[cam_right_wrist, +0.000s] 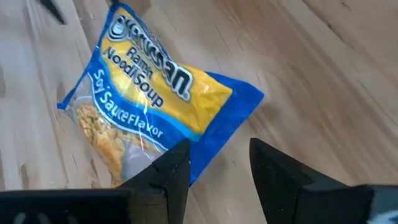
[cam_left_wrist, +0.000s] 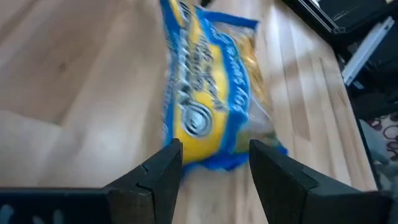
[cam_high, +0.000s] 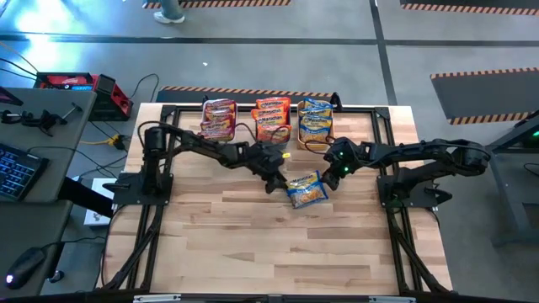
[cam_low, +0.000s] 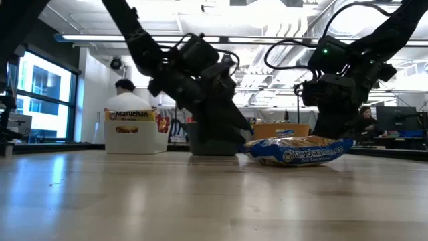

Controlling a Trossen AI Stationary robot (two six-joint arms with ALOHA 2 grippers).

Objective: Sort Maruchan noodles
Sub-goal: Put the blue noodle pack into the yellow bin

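**Loose blue-and-yellow packet: handling notes**

One blue-and-yellow noodle packet [cam_high: 306,190] lies flat on the bare wood near the middle of the table [cam_high: 253,252], apart from the sorted packets: a pink-red stack [cam_high: 218,118], an orange stack [cam_high: 272,119] and a blue-and-yellow stack [cam_high: 315,122] line the far edge.

Left gripper [cam_left_wrist: 214,163]: fingers apart, nothing held, standing at one short end of the packet. Right gripper [cam_right_wrist: 219,163]: fingers apart, empty, just beside a blue corner at the other end. The low view shows both low over the table on either side of the packet.

Handling judgement: light; crinkly film, likely slippery; the dry noodle block inside is stiff but brittle, so a hard squeeze could crack it. The flat sealed end flap looks like the best place to pinch: thin, no noodles under it. A grip across the body risks the film sliding or the block snapping.
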